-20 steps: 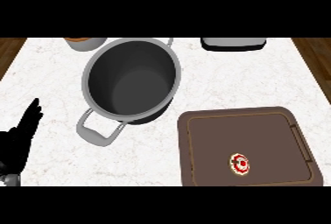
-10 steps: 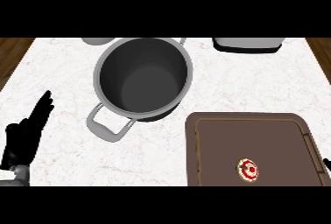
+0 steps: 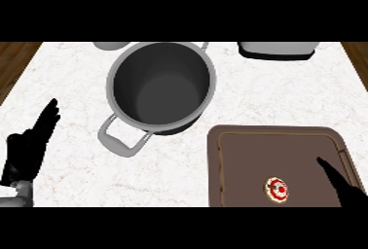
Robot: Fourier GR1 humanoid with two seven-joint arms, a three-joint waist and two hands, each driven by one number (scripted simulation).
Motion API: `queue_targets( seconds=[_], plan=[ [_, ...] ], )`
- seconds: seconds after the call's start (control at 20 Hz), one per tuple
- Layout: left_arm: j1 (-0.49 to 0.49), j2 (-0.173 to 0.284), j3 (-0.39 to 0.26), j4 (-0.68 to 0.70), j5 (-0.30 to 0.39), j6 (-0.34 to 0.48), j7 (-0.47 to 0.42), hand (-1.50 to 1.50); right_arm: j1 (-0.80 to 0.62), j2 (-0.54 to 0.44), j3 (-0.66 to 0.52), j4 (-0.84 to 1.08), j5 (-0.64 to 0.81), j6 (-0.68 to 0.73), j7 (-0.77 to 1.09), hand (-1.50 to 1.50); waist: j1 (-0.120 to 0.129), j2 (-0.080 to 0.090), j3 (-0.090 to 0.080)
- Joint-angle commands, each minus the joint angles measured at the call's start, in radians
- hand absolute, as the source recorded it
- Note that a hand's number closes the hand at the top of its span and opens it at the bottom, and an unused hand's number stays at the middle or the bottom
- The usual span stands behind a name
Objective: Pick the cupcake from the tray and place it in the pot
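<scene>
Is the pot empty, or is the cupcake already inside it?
Empty: the pot shows only its bare dark bottom; the cupcake lies on the tray.

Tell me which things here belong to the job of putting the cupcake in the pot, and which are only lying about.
For the job:
- cupcake, lying on the tray
- brown tray
- grey pot, nothing inside
- right robot hand, fingers straight, over the tray

Only lying about:
- left robot hand, resting open at the left edge
- grey item at the far edge
- marble counter

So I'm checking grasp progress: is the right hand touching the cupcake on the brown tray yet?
Apart. The head view shows bare brown tray between the right hand and the red-and-white cupcake.
</scene>
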State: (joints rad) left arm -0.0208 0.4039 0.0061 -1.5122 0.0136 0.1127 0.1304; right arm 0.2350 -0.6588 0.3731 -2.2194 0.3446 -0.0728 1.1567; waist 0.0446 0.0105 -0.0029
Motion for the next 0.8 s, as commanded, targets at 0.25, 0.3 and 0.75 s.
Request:
queue_targets(
  seconds=[0.25, 0.3, 0.75],
  plan=[
    [0.024, -0.039, -0.004, 0.014, -0.025, 0.022, -0.016, 0.00, -0.192, 0.056, 0.069, 0.134, -0.036, 0.118, 0.268, -1.50, -0.026, -0.008, 0.001],
    [0.013, -0.003, 0.023, 0.016, -0.006, -0.006, -0.002, 0.00, -0.247, 0.046, 0.029, 0.180, -0.091, 0.159, 0.268, -1.50, -0.019, -0.006, 0.001],
    [0.044, -0.004, 0.041, -0.032, -0.003, -0.018, 0.012, 0.00, -0.332, 0.153, 0.088, 0.381, -0.059, 0.167, 0.227, -1.50, -0.031, -0.010, 0.002]
  ],
)
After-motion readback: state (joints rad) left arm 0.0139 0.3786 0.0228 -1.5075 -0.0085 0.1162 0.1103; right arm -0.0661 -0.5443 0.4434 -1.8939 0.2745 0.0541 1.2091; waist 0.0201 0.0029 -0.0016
